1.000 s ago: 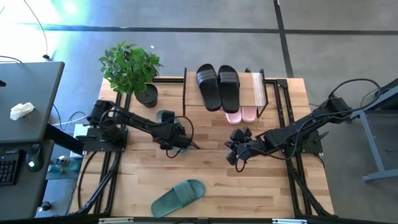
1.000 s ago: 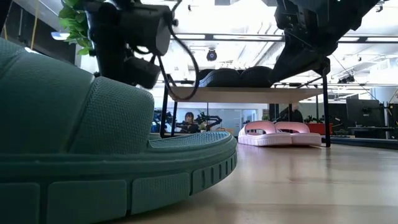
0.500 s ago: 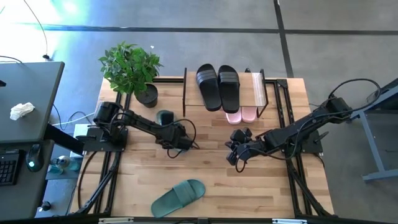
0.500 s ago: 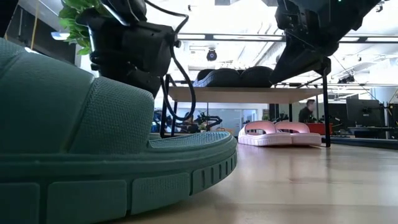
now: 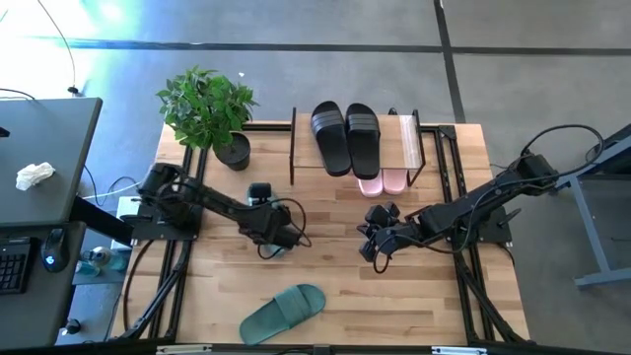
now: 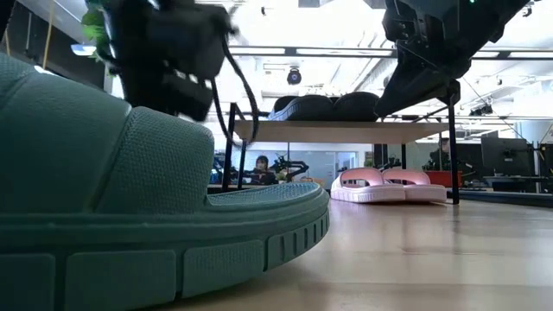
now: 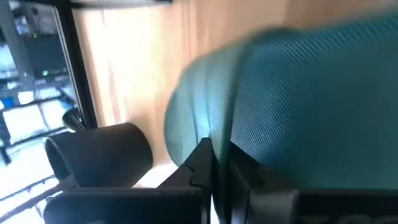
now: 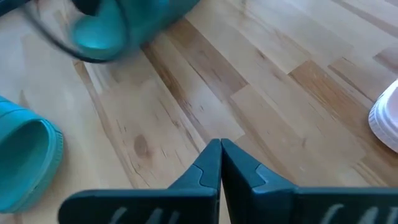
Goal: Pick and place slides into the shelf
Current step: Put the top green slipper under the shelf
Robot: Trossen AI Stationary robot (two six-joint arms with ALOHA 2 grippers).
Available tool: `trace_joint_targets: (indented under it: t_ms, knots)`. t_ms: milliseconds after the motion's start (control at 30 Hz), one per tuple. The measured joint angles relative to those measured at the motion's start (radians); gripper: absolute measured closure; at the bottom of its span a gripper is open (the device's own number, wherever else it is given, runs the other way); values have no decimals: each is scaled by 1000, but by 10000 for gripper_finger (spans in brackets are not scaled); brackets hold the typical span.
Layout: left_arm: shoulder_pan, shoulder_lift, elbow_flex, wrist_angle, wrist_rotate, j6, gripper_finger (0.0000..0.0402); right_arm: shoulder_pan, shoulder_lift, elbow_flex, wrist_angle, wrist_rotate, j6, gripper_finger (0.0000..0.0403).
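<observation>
Wood tabletop [image 5: 414, 296]; left tool [image 5: 279, 240] clamped, seemingly on green slide [image 7: 298, 99]; right tool [image 5: 370, 248] shut, empty.

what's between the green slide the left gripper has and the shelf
Nothing visible blocks the way. The left gripper is shut on a green slide, and bare table lies between it and the shelf. On the shelf, black slides fill the left part of the top; pink slides sit beneath.

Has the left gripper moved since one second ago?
Yes. In the high view the left gripper has moved only slightly, its fingers now shut on the green slide.
</observation>
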Motion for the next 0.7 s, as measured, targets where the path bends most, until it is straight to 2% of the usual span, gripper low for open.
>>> trace_joint_targets:
  t_ms: [200, 367, 500, 700]
  knots:
    - [-124, -104, 87, -135, 27, -49, 397, 0, 0, 0, 2, 17, -2, 403]
    - [-231, -162, 206, -155, 3, -2, 398, -6, -10, 0, -2, -53, 3, 403]
    - [-281, -160, 310, -144, -83, 41, 399, -18, -73, 0, -12, -141, 56, 403]
    - [-264, -119, 394, -72, -282, 112, 400, -23, -224, 0, -5, -252, 111, 403]
